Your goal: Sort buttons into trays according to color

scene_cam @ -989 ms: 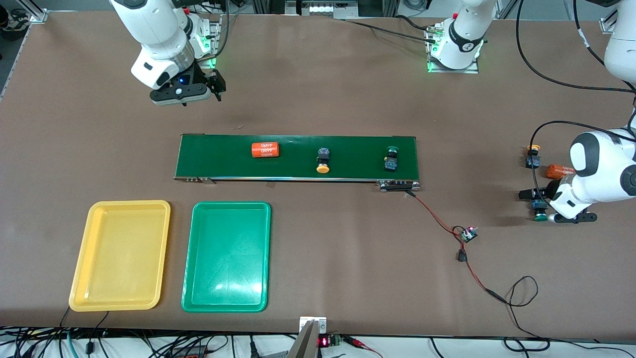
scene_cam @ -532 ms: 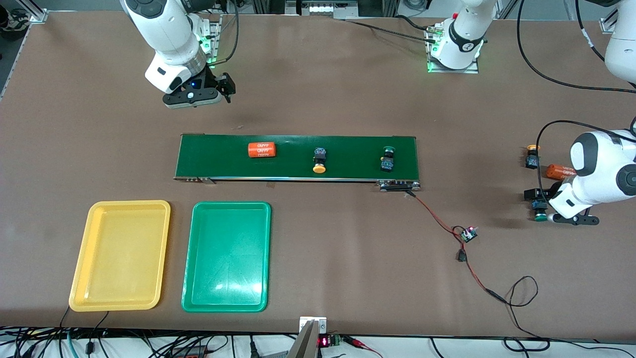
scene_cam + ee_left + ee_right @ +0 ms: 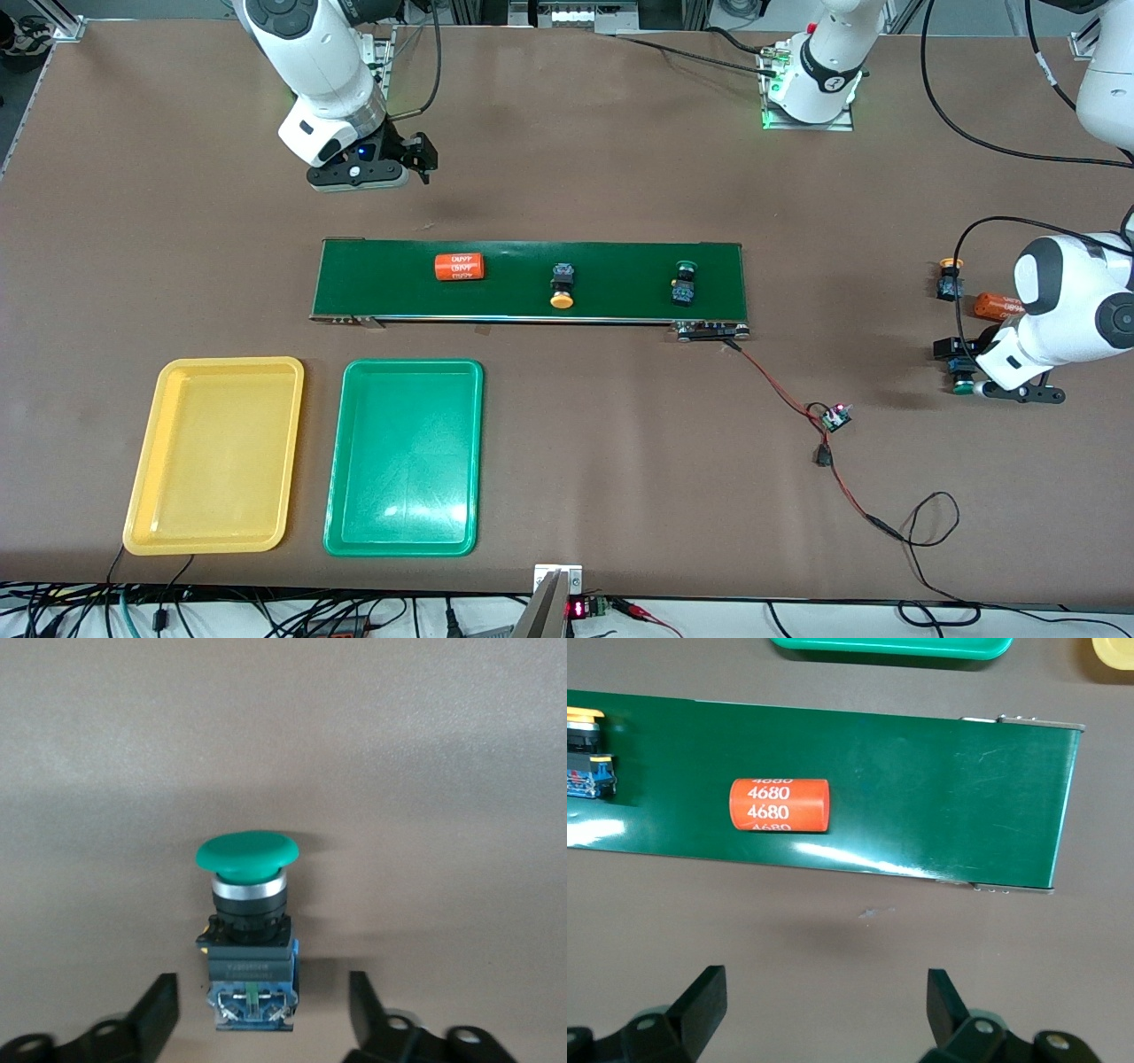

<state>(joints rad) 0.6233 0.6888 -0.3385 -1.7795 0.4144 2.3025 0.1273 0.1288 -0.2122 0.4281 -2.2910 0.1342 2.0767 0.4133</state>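
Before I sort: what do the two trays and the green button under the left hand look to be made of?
Yellow tray and green tray: probably glossy moulded plastic, judging by the highlights and rounded rims. Green button: smooth plastic-looking cap, silvery, possibly metal collar, black-and-blue plastic-looking body.

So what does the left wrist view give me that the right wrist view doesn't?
Only the left wrist view: a green button lying on bare table, its block body between the left gripper's fingers, which stand apart from it on both sides.

Only the right wrist view: the conveyor belt carrying an orange cylinder printed 4680, a yellow button at the picture's edge, plus corners of the green tray and yellow tray. The right gripper is open over the table.

Both share: brown tabletop and two dark fingertips.
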